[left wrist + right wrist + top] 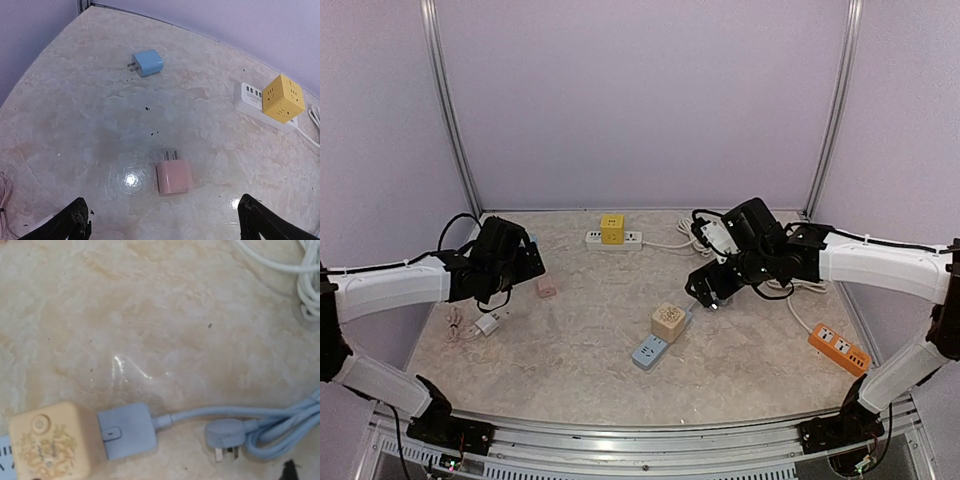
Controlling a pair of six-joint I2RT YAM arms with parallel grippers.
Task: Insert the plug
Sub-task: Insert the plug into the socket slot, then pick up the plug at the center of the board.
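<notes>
The left gripper (165,227) hovers low over the table (580,340) at its 9 o'clock side, jaws spread wide. One dark fingertip shows in each bottom corner of the wrist view. The pink plug (173,177) lies flat just ahead of the gap between them, touching neither finger, prongs toward 12 o'clock. The blue plug (147,63) lies well beyond it at 11 o'clock, prongs toward 9.

At 2 o'clock from the pink plug sits the white strip (252,97), with the yellow cube (283,98) seated in one of its sockets. A row of small ports at the strip's near end is bare.

In the top view the right gripper (705,290) hangs at about 2 o'clock from table centre. Only a dark sliver of it shows at the bottom edge of its wrist view, but the jaws are spread wide.

Below it the blue strip (126,430) carries the beige cube (47,445) in a socket. The strip's cable (200,415) runs toward 3 o'clock and loops back to the corded plug (225,434). That plug lies loose on the table, prongs toward 6.

The orange strip (839,349) lies at the table's 4 o'clock. A white adapter (487,323) lies at 7 o'clock from the left gripper.
</notes>
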